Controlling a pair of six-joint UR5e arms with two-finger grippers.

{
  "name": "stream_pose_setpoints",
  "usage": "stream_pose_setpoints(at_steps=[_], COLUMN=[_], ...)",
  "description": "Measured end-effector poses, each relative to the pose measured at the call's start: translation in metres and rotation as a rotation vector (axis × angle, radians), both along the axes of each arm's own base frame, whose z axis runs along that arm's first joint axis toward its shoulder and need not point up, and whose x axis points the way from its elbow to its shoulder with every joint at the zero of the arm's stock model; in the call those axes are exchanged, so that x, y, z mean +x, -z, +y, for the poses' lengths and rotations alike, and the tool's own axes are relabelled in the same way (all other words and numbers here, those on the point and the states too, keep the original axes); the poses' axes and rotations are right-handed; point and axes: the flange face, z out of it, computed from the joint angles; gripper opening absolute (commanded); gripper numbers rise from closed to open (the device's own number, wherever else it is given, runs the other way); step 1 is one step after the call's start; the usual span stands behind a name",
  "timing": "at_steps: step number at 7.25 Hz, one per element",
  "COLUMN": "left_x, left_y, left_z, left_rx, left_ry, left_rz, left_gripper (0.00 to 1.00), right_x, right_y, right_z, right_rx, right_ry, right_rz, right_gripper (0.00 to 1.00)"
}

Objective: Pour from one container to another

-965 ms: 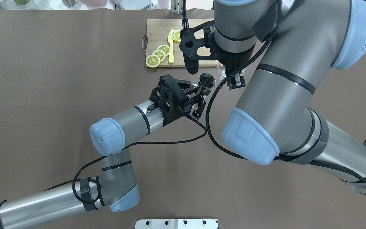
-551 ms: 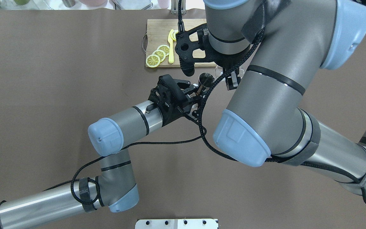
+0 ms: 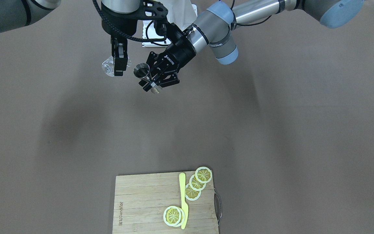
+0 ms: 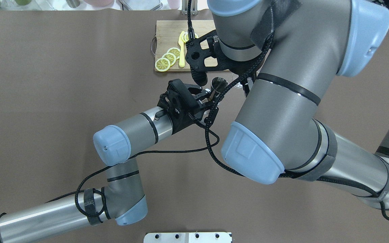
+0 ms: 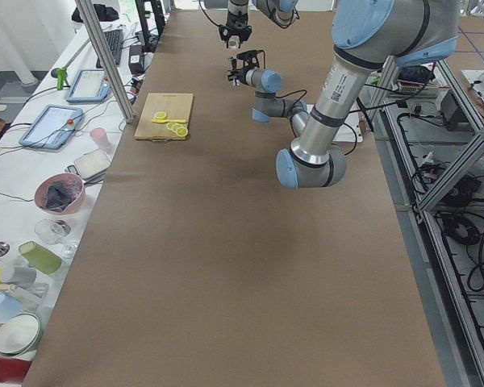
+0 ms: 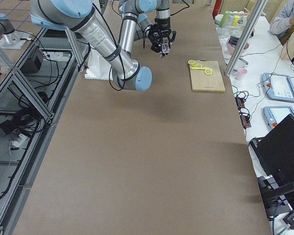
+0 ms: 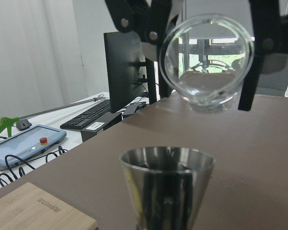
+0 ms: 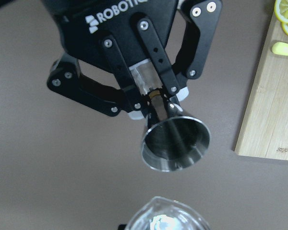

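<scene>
The steel jigger (image 3: 141, 71) hangs upright above the table, and my left gripper (image 3: 154, 81) is shut on its narrow waist. From overhead its open mouth (image 4: 218, 84) shows just past the left gripper (image 4: 211, 98). My right gripper (image 3: 118, 66) points down and is shut on the clear glass (image 3: 108, 68), which is tipped onto its side beside the jigger. In the left wrist view the glass (image 7: 209, 62) hangs above and just behind the jigger (image 7: 168, 184), round end toward the camera. The right wrist view looks down on the jigger (image 8: 175, 143), with the glass (image 8: 165, 221) at the bottom edge.
A wooden cutting board (image 3: 141, 201) with lemon slices (image 3: 196, 183) and a yellow knife (image 3: 183, 198) lies at the table's far side from the robot. Overhead, the bulky right arm (image 4: 282, 101) covers the space right of the jigger. Operators' gear lines a side bench (image 5: 56, 201).
The right arm has shifted left, but the glass has stayed nearly in place. The left gripper and jigger have stayed nearly in place.
</scene>
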Motion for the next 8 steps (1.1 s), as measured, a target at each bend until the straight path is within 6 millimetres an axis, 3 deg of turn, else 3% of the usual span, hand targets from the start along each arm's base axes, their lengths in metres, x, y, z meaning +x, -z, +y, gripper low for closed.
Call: stream_pose_setpoints(at_steps=[4, 8], left_x=[-0.005, -0.006], left_y=[0.0, 0.001], left_z=[-0.005, -0.005], left_rx=[0.002, 0.002], left_ry=[0.008, 0.008], left_rz=[0.006, 0.007], left_gripper=[0.0, 0.0], right_x=[-0.005, -0.023], right_y=[0.007, 0.017], right_z=[0.002, 0.001], right_rx=[-0.001, 0.007], right_ry=[0.006, 0.037], right_rz=[0.029, 0.078], right_gripper=[0.0, 0.0])
